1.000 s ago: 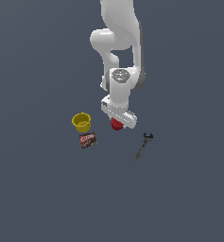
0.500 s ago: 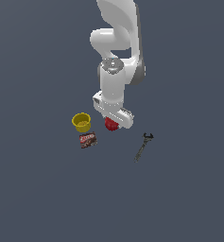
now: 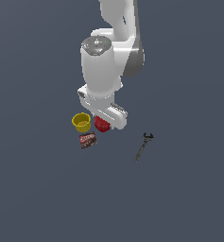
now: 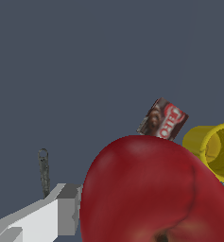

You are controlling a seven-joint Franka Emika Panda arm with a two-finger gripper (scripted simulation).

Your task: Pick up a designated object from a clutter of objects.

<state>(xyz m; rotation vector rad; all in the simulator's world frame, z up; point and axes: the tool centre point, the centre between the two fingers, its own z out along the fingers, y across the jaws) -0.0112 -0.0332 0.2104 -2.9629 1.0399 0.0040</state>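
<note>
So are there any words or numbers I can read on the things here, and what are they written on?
Packet: white letters on a red patch, too blurred to read for sure.
Apple: no writing.
Yellow cup: no writing that shows.
Wrench: too small to tell.
Gripper: no writing that shows.

Flat, even simulator light; I see almost no shadows. My white arm looks brightest; the red apple perhaps slightly glossy.
</note>
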